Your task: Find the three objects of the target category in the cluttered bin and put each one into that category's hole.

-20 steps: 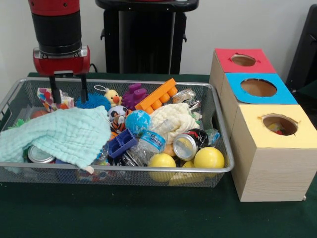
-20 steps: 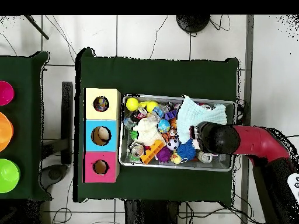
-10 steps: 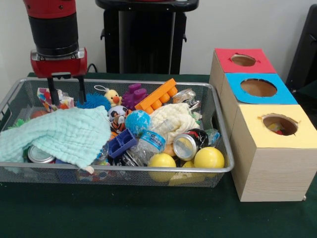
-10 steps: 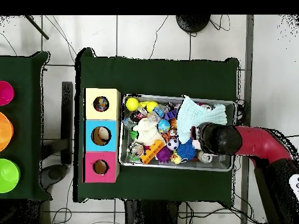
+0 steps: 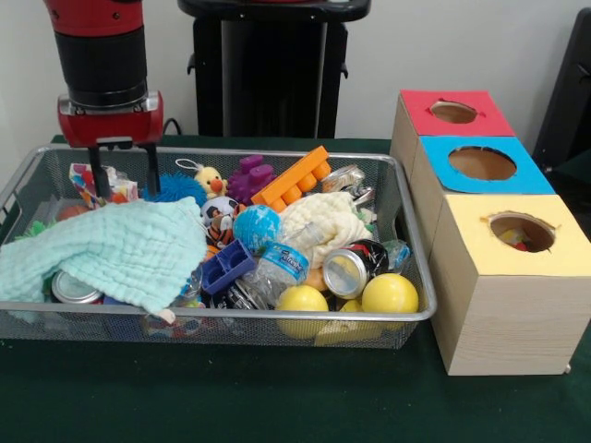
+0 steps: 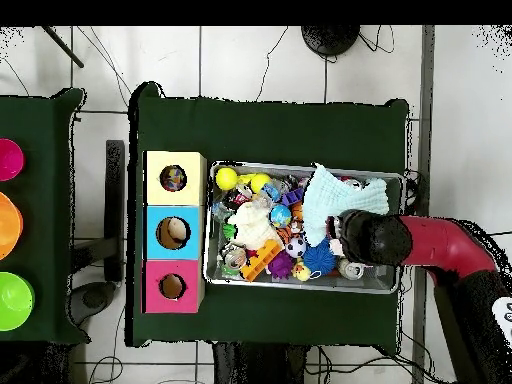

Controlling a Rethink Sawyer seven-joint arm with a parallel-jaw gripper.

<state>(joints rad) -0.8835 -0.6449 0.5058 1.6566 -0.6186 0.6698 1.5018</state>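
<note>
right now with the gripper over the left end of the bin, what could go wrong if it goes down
The open gripper hangs just past the edge of the mint cloth; a descent could snag the cloth and drag it along, perhaps disturbing items beside it. The cloth also covers part of the bin, so targets under it may be missed. The fingers stand near the colourful block and could close on the wrong thing.

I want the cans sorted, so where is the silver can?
Front view: the silver can lies near the bin's right front, between the water bottle and a yellow ball.
</note>
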